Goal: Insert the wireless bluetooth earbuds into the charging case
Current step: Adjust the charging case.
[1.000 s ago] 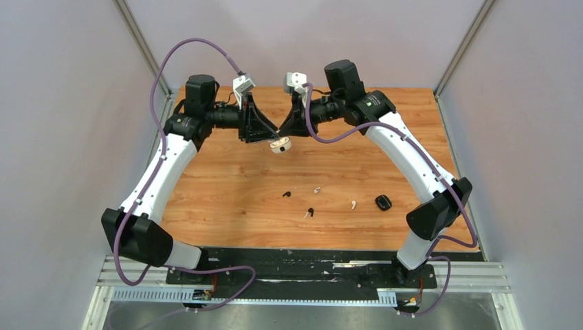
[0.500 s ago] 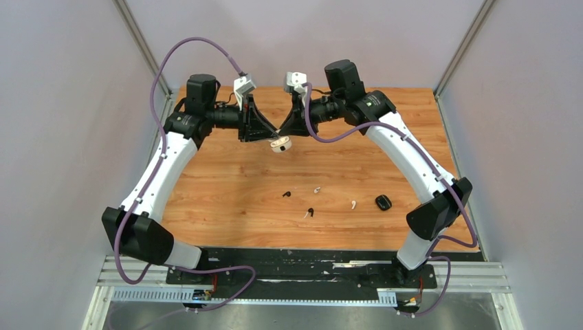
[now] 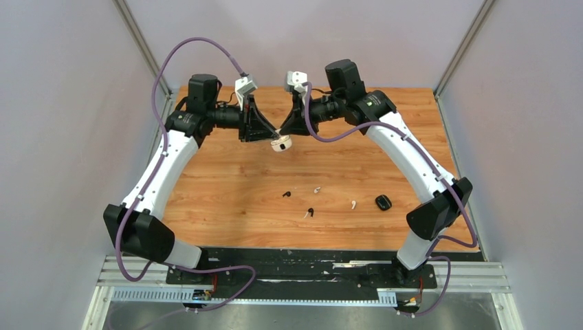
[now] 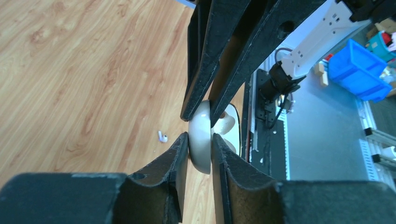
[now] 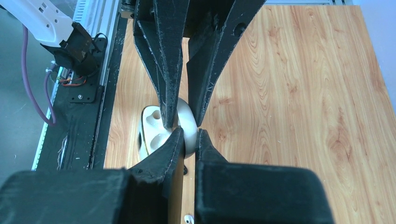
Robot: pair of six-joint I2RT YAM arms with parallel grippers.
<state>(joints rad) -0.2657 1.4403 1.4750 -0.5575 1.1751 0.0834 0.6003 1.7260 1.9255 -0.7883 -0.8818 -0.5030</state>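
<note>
White charging case sits clamped between left gripper and right gripper — both pinch it. The earbuds lie well apart from them.

White arms, black joints and jaws, purple cables.

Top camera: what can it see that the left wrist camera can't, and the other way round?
Only the top camera shows the small black oval case and a tiny black earbud. Only the left wrist camera shows the blue plastic bin. Both show the white open charging case pinched by the left gripper and right gripper.
</note>
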